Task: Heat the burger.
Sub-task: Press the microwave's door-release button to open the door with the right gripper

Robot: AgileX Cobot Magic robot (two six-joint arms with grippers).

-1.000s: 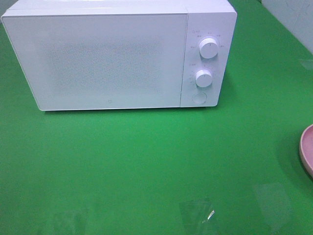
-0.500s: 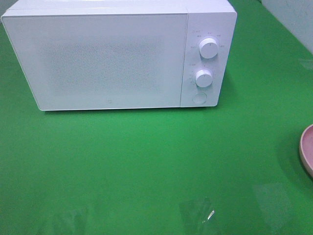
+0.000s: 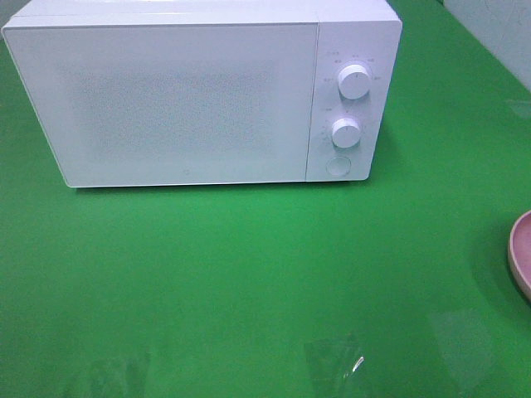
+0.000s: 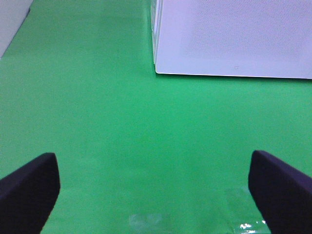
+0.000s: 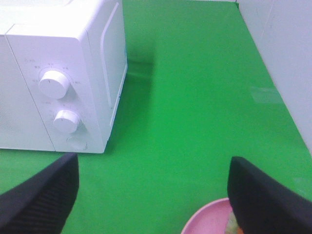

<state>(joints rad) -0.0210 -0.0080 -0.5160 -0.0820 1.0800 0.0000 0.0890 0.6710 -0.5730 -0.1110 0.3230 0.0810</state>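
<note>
Spanning frame: green tabletop | pale wall upper right | white microwave upper left | left gripper, right gripper spread wide

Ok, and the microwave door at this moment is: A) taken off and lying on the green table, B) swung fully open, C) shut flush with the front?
C: in the high view the microwave door lies flat and flush beside the knob panel, with no gap showing.

Microwave rear left, plate front right.
</note>
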